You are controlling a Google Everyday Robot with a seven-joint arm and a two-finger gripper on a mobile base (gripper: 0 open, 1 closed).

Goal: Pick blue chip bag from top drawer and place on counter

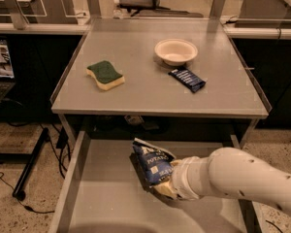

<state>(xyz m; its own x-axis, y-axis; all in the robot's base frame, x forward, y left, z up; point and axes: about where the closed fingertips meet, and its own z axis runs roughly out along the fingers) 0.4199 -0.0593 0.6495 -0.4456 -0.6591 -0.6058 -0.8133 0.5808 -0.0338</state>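
Note:
The blue chip bag (pixel 152 163) stands tilted in the open top drawer (pixel 99 193), below the counter's front edge. My gripper (pixel 163 187) comes in from the right at the end of the white arm. It is shut on the bag's lower end, and the wrist hides most of the fingers. The bag's top end points up and to the left. The counter (pixel 145 93) is the grey tabletop above the drawer.
On the counter lie a green and yellow sponge (pixel 105 74) at the left, a cream bowl (pixel 176 51) at the back right, and a small dark blue snack bar wrapper (pixel 186 79) in front of the bowl. Table legs flank the drawer.

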